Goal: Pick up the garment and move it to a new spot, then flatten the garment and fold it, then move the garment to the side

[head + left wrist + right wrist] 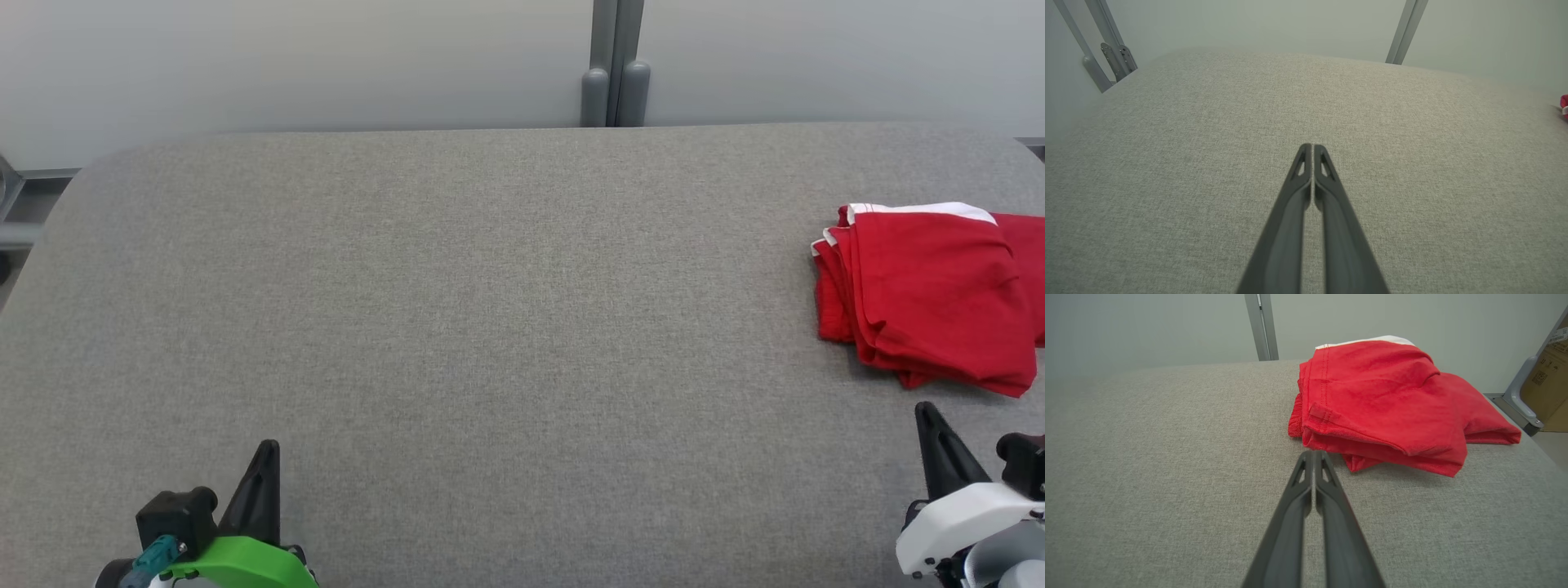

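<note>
Folded red garment [931,294], just beyond closed right jaws, apart

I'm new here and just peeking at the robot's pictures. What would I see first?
The bright red garment jumps out: it lies bunched in folds, with a white edge, at the right end of the grey table. Next come the left gripper and right gripper at the near edge, both shut and holding nothing; the right one points at the cloth.
</note>
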You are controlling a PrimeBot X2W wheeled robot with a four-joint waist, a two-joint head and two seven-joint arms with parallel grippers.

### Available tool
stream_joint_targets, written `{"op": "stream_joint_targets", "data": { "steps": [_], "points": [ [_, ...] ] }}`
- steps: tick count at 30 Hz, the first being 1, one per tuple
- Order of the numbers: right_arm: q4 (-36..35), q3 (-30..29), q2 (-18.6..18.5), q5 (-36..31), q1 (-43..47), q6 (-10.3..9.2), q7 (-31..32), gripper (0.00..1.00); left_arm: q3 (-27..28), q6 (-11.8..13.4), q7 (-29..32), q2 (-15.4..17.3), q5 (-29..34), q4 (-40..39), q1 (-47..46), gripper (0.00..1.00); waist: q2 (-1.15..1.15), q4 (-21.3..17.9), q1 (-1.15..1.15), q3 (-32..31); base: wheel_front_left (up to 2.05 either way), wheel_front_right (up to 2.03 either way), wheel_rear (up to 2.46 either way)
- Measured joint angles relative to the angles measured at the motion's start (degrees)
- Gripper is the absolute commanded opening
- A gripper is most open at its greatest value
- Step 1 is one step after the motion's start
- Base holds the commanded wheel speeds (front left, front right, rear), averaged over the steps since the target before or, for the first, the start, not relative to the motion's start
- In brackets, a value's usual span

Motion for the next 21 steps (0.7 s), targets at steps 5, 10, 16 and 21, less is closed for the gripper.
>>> {"op": "stream_joint_targets", "data": {
  "steps": [5, 10, 16, 21],
  "points": [
    [0.8, 0.2, 2.1, 0.9, 0.8, 0.16, 0.5, 0.0, 0.0, -0.3, 0.5, -1.0, -1.1, 0.7, 0.7, 0.0, 0.0, 0.0, 0.0, 0.0, 0.0, 0.0, 0.0],
    [0.8, -0.6, 2.5, 4.0, 0.7, 0.74, 1.0, 0.0, 0.6, -0.7, 1.0, -1.6, -4.1, 0.7, 0.7, 0.0, 0.0, -0.2, 0.0, -0.1, 0.0, 0.0, 0.0],
    [0.7, -1.7, 3.8, 8.0, 0.7, 1.57, 2.0, 0.0, 2.0, -1.3, 2.2, -1.9, -8.1, 0.6, 0.7, 0.0, 0.0, -0.4, 0.0, -0.2, 0.0, 0.0, 0.0],
    [0.7, -2.8, 4.6, 11.0, 0.4, 2.09, 3.0, 0.0, 2.8, -1.9, 3.0, -2.3, -10.7, 0.6, 0.7, 0.0, 0.0, -0.6, 0.0, -0.3, 0.0, 0.0, 0.0]
  ]
}}
